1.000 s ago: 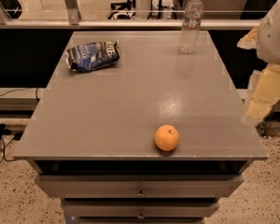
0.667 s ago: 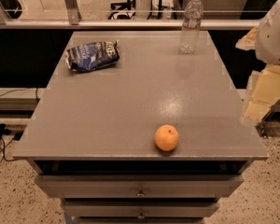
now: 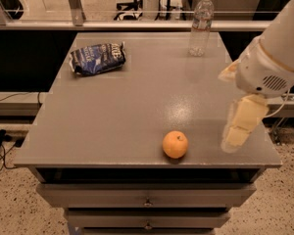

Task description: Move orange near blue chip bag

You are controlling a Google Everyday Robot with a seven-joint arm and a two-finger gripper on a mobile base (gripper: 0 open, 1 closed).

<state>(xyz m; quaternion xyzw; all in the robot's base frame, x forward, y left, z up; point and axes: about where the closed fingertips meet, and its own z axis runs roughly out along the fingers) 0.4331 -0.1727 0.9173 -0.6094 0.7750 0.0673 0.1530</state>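
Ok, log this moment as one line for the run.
orange: table front edge, untouched | chip bag: back left | bottle: back right, upright | gripper: right of orange, apart

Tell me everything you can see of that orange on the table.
The orange is a small round fruit, bright orange, with smooth, slightly shiny skin. It rests whole near the front edge of the grey table, right of the middle, touching only its top. The gripper hangs to its right, apart from it; the blue chip bag lies far off at the back left.
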